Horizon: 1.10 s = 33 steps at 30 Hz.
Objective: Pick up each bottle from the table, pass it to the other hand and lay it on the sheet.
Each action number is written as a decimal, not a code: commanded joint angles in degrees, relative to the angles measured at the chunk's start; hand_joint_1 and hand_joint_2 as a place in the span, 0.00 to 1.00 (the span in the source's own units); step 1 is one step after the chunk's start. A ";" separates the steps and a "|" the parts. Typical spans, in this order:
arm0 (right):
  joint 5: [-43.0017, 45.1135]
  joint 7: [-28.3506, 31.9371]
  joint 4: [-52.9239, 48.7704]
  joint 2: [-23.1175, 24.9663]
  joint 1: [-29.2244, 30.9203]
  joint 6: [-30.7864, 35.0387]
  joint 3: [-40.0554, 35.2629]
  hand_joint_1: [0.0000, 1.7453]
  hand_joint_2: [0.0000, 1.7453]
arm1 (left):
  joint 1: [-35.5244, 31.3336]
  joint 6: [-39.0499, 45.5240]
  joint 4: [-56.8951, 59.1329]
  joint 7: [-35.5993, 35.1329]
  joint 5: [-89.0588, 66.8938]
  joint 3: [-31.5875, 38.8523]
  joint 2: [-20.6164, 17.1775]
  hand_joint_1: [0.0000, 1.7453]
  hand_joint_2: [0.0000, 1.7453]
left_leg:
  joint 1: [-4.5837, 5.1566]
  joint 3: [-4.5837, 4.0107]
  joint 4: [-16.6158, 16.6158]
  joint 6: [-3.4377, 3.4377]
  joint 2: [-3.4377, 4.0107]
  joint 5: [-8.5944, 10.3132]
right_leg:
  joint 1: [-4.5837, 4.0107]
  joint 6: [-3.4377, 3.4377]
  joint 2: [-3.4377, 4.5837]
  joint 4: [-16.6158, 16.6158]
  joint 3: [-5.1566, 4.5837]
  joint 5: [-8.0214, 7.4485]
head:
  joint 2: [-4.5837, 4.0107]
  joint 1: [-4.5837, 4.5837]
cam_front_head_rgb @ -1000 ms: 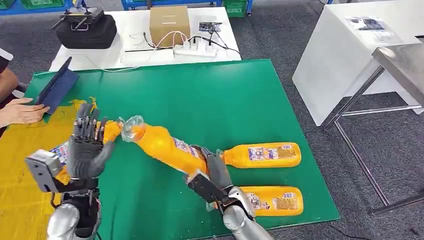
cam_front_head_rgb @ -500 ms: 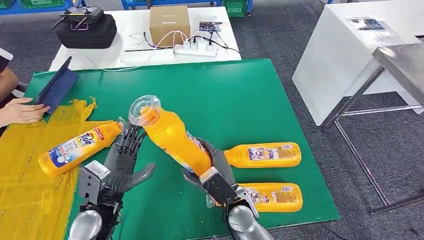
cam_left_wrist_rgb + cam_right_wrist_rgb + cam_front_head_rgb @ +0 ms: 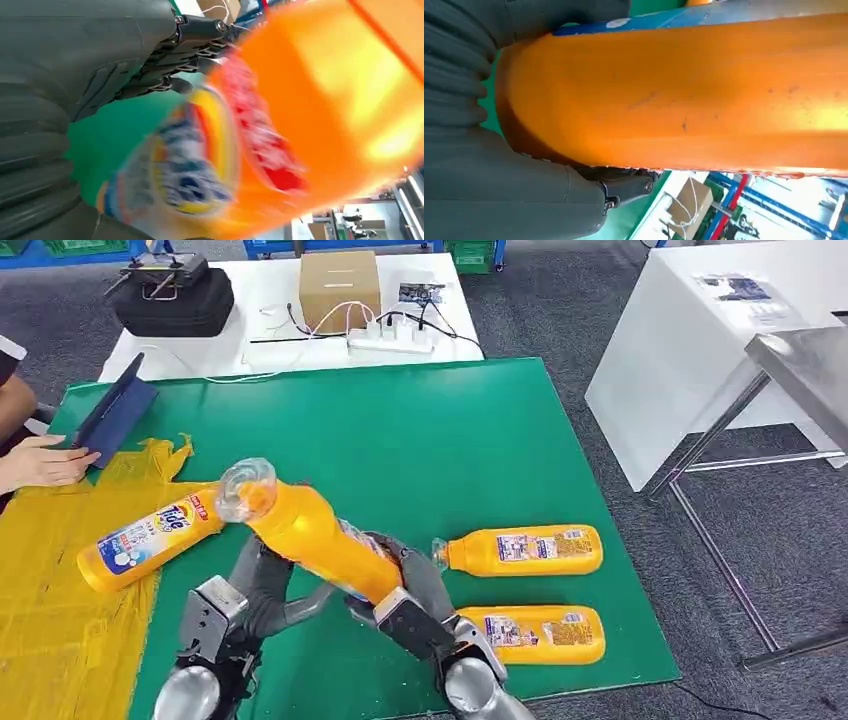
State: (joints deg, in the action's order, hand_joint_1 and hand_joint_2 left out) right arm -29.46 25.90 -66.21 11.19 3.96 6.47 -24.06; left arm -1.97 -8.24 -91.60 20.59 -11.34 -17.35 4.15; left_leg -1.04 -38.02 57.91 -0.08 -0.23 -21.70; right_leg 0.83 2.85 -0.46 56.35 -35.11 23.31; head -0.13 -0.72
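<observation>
Orange and tilted, the held bottle [image 3: 315,538] hangs over the near middle of the green mat [image 3: 420,440], its clear cap pointing up and to the far left, its base clamped in the right hand [image 3: 400,590]. The right wrist view shows that hand's grey thumb and fingers on either side of the bottle's base. Half a second ago the bottle stood steeper, with its cap higher; it has since tipped down toward the left, and the left hand [image 3: 262,585] has come in under its middle, fingers spread and curving up round the body. From the head view and the blurred left wrist view I cannot tell whether those fingers have closed on the bottle or merely cup it. A second ago that hand was raised well to the left, so the pass appears to be in its last stage, with the grip likely to change next.

On the yellow sheet [image 3: 60,610] at the left, one bottle [image 3: 150,538] already lies on its side, cap toward the mat. Two more bottles wait on the mat to the right, one farther [image 3: 520,549] and one nearer [image 3: 535,630], both lying flat. At the far left edge a person's hand [image 3: 40,462] rests beside a dark tablet [image 3: 112,412].
</observation>
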 commanded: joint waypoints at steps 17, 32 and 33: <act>-5.93 -1.48 11.41 0.52 2.73 3.59 -6.36 1.00 1.00 | -0.68 0.15 1.53 0.19 0.49 -4.27 0.58 1.00 1.00 | 0.00 0.18 -0.04 0.03 -0.02 -0.05 | -0.01 -0.08 -0.01 -0.05 0.18 0.06 | 0.00 0.00; -6.45 -0.88 1.70 -0.60 -0.38 5.17 -8.71 1.00 1.00 | -1.23 2.20 4.90 0.45 -0.97 -5.53 1.84 1.00 1.00 | 0.03 0.14 -0.03 0.03 -0.04 -0.04 | 0.02 -0.06 -0.04 -0.02 0.11 0.06 | 0.00 0.02; -6.45 -0.88 1.70 -0.60 -0.38 5.17 -8.71 1.00 1.00 | -1.23 2.20 4.90 0.45 -0.97 -5.53 1.84 1.00 1.00 | 0.04 0.26 -0.02 0.05 -0.04 -0.10 | 0.02 -0.10 -0.04 -0.01 0.24 0.12 | 0.00 0.00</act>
State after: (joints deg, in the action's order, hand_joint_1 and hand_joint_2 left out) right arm -35.74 24.70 -62.09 12.17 3.17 11.43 -29.79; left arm -1.59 -6.45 -90.66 21.29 -11.28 -20.37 5.70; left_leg -1.04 -38.01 57.91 -0.09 -0.23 -21.70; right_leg 0.83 2.84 -0.46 56.34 -35.14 23.32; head -0.13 -0.72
